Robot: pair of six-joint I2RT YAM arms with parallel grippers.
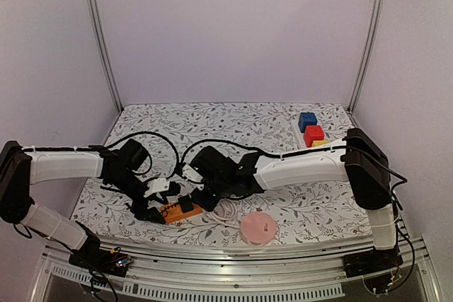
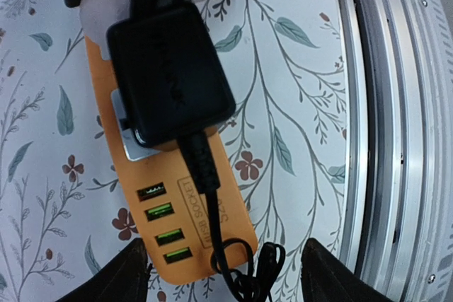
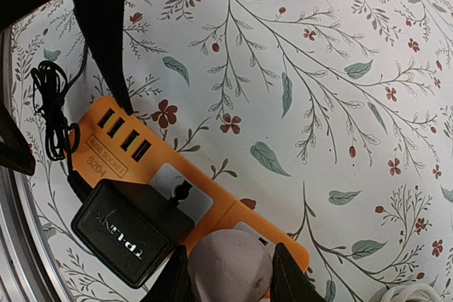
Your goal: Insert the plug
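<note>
An orange power strip point(image 1: 172, 211) lies near the table's front edge, with a black adapter point(image 1: 186, 204) plugged into it. In the right wrist view my right gripper point(image 3: 230, 282) is shut on a rounded white plug point(image 3: 230, 266), which sits over a grey socket at the end of the strip point(image 3: 226, 206), next to the black adapter point(image 3: 131, 235). I cannot see whether its pins are in. My left gripper point(image 2: 225, 281) is open and straddles the strip's USB end point(image 2: 180, 206) without touching it. The adapter point(image 2: 170, 76) and its black cord point(image 2: 212, 203) lie across the strip.
A white cable coil point(image 1: 225, 210) and a pink disc point(image 1: 257, 228) lie right of the strip. Blue, red and yellow blocks point(image 1: 311, 132) sit at the back right. The metal rail of the table's front edge point(image 2: 396, 139) runs close beside the strip.
</note>
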